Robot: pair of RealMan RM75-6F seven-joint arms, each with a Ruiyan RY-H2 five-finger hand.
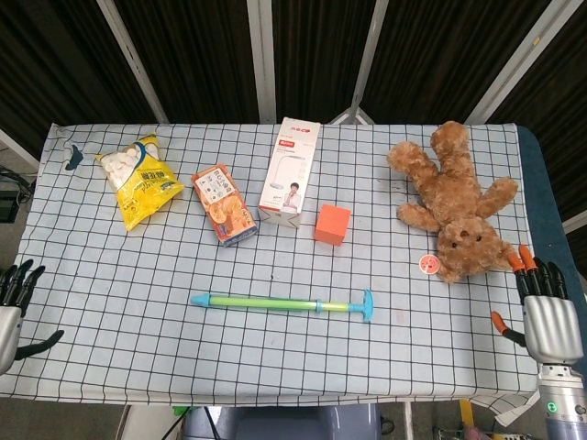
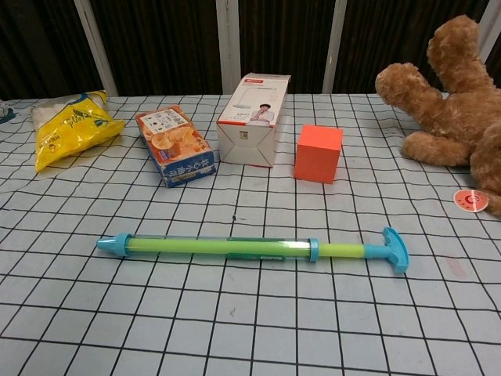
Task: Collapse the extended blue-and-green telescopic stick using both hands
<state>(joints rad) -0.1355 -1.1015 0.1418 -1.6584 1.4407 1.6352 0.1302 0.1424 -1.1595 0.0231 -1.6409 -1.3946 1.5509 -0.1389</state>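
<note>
The blue-and-green telescopic stick [image 1: 282,302] [image 2: 250,248] lies flat on the checked tablecloth near the front, pointed blue cap to the left, T-shaped blue handle to the right. Nothing touches it. My left hand [image 1: 9,310] sits at the far left edge of the head view, fingers spread, holding nothing. My right hand [image 1: 547,312] is at the far right, over the table's edge, fingers apart and holding nothing. Neither hand shows in the chest view.
Behind the stick stand an orange snack box [image 1: 224,203], a white carton [image 1: 291,171] and an orange cube [image 1: 332,224]. A yellow bag [image 1: 139,179] lies back left. A brown teddy bear [image 1: 458,203] lies at the right with a small round tag [image 1: 427,265] beside it.
</note>
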